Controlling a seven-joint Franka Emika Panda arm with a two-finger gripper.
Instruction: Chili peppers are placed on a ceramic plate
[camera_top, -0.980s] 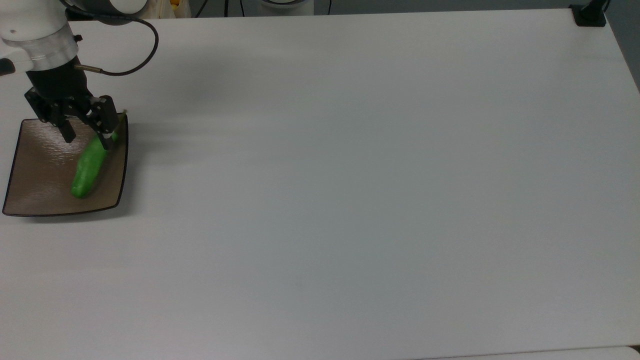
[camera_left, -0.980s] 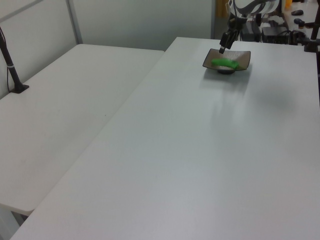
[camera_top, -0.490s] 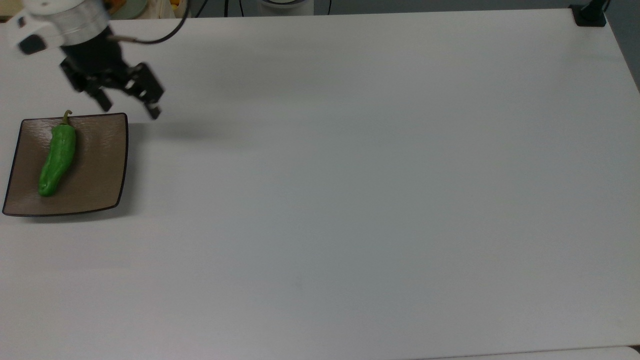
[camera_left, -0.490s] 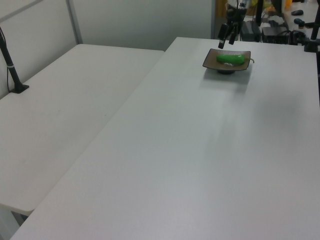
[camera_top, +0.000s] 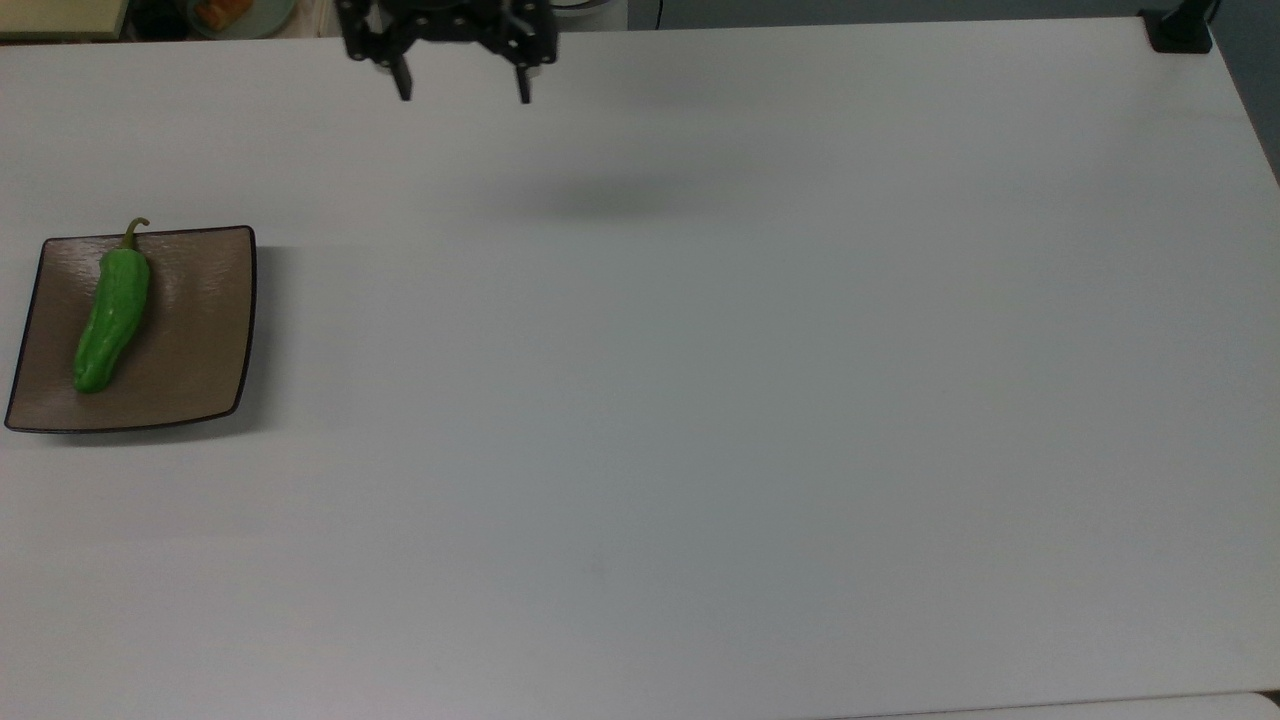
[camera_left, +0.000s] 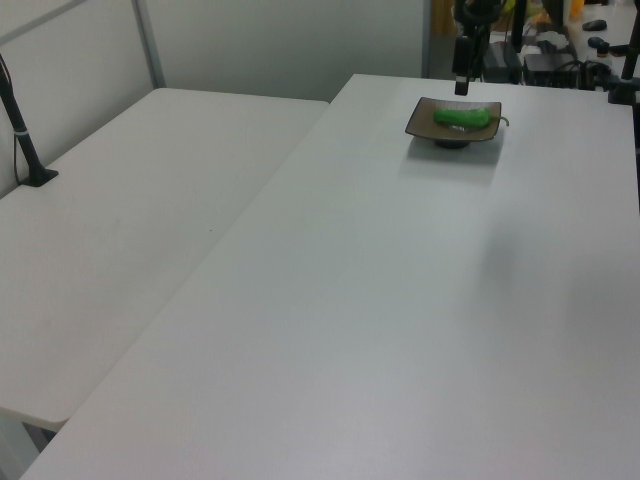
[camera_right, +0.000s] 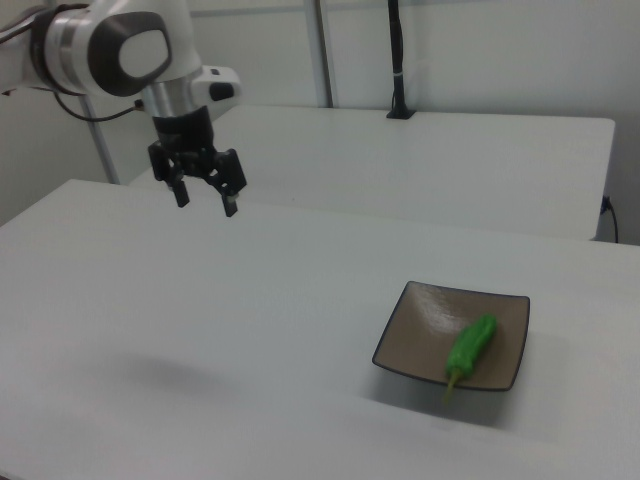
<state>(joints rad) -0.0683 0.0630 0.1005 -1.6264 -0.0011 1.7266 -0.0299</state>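
Green and glossy, the chili pepper (camera_top: 111, 307) lies lengthwise on the ceramic plate (camera_top: 190, 330), stem at the rim, well apart from our gripper (camera_top: 463, 93). We hold the jaws wide open and empty; the placing looks done to us.

Chili pepper (camera_top: 110, 320) lies on ceramic plate (camera_top: 190, 340), pincer (camera_top: 464, 97) well apart.

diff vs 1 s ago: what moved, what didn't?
The hand let go of the pepper and pulled away from the plate, up and toward the top view's right; it now hangs open over bare table. The pepper shifted toward the top view's left side of the plate and lies flat there, stem at the far edge. The plate stayed put.
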